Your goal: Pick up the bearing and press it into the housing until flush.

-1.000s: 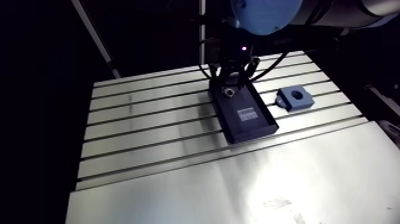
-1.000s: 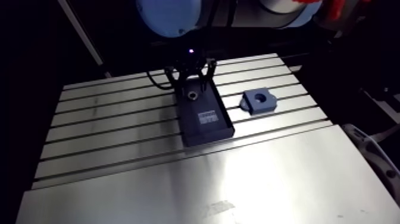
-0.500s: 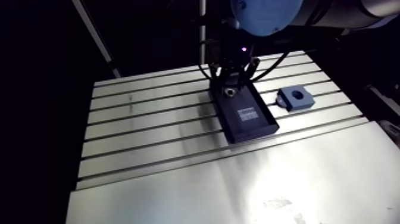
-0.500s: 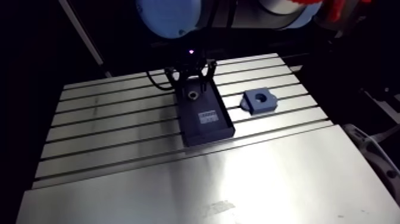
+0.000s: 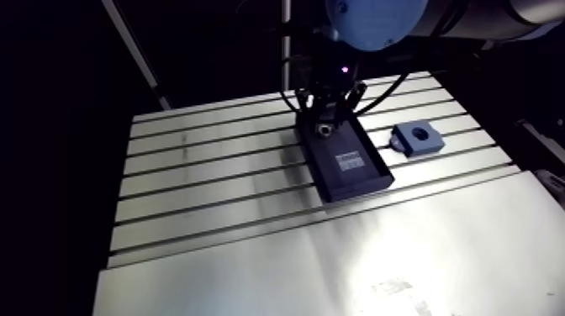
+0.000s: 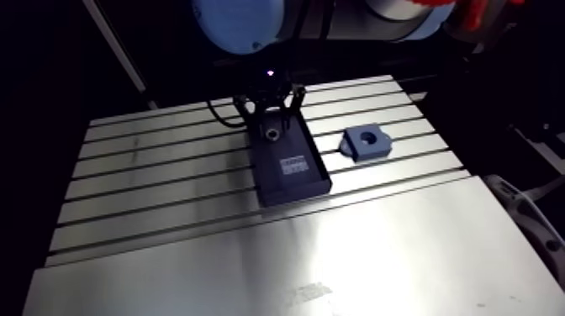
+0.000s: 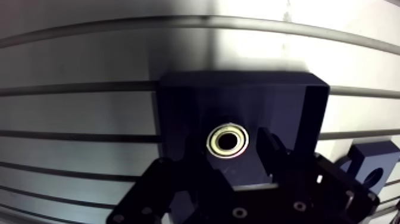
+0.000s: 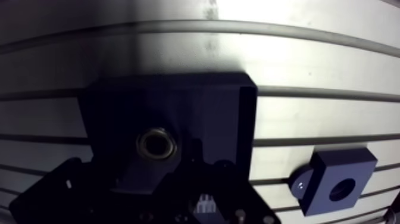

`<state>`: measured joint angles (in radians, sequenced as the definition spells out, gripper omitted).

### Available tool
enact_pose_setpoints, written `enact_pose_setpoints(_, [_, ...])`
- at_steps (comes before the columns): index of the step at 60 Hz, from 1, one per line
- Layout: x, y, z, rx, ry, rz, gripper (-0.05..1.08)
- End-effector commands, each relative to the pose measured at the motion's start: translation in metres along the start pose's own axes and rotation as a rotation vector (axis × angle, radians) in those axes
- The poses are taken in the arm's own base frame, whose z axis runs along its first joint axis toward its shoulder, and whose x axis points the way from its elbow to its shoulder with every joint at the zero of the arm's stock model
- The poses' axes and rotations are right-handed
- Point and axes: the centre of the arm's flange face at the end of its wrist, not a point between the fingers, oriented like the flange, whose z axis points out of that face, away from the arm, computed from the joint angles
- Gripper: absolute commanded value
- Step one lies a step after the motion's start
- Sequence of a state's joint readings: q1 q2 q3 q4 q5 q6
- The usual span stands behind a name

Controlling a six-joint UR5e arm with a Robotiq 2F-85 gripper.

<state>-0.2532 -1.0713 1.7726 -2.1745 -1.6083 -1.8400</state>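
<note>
My gripper (image 7: 231,148) is spread wide, the bearing (image 7: 227,140) lying between its fingers in the dark tray (image 7: 238,89), seemingly untouched; the blue housing (image 8: 341,180) sits apart beside it on the table (image 7: 89,71).

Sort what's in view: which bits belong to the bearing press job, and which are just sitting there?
Job:
bearing
gripper, open, one finger on each side of the bearing
blue housing, bore empty

Just there:
black tray, holding the bearing
slotted table
</note>
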Motion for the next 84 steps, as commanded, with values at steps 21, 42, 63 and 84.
enact_pose_setpoints(21, [-0.0003,-0.0011,0.0015,0.001,-0.003,-0.002,0.45])
enact_pose_setpoints(42, [-0.0005,-0.0014,0.0007,0.003,-0.002,-0.002,0.47])
enact_pose_setpoints(63, [-0.0008,-0.0017,0.0023,0.006,-0.005,-0.002,0.49])
enact_pose_setpoints(84, [-0.0012,-0.0017,0.0028,0.004,-0.005,-0.002,0.5])
